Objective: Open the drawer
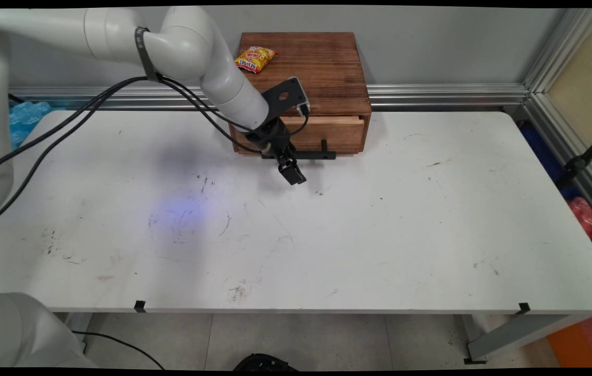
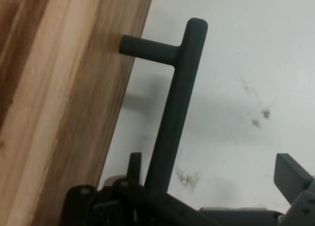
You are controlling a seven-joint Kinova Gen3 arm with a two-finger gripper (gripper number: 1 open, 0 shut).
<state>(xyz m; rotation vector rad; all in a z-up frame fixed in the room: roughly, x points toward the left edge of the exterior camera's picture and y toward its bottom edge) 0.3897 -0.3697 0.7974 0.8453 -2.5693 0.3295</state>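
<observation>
A dark wooden box [image 1: 322, 68] stands at the table's far middle against the wall. Its drawer [image 1: 327, 133] shows a strip of pale top edge, so it sits slightly out. A black bar handle [image 1: 322, 155] [image 2: 172, 113] crosses the drawer front on short posts. My gripper [image 1: 292, 172] [image 2: 211, 162] is open at the bar's left end. In the hand view the bar runs between the fingers, close to the left finger [image 2: 134, 162] and far from the right one [image 2: 290, 169]. A yellow snack packet [image 1: 255, 58] lies on the box's top, at its left rear.
Black cables [image 1: 66, 125] hang from the arm over the table's left part. Crumpled blue plastic [image 1: 27, 117] lies behind the table's left rear corner. A red bag [image 1: 585, 216] sits on the floor off the right edge. A metal rail [image 1: 447, 94] runs along the wall.
</observation>
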